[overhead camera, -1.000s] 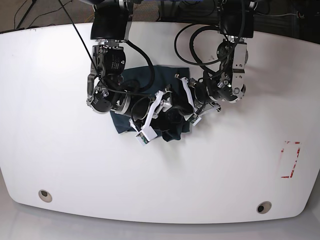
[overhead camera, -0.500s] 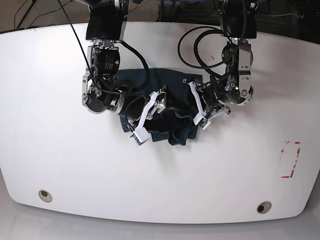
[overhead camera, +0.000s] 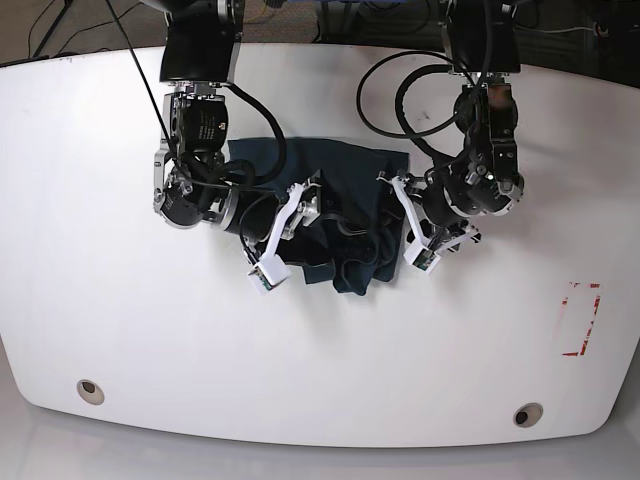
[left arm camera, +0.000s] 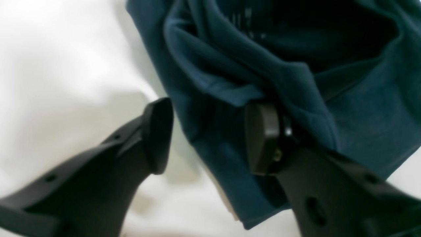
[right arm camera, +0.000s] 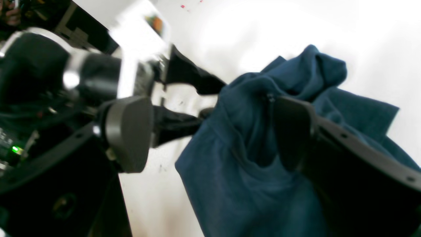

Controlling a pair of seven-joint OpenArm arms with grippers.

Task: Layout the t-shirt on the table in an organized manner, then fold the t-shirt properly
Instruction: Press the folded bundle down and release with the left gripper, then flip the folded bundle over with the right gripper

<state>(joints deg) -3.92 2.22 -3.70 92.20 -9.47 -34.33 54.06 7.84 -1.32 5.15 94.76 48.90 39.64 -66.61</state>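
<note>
The left gripper [left arm camera: 204, 135] stands spread, the t-shirt [overhead camera: 345, 215] lying below its jaws, which do not pinch it. The right gripper [right arm camera: 213, 131] is spread too, its fingers well above the cloth. Each would do well to take an outer edge and draw apart, low over the table [overhead camera: 120, 330]. The dark teal shirt lies bunched and creased mid-table between both arms.

Bright overhead light, table [overhead camera: 120, 330] glare; wrist views blurry, overexposed.
</note>
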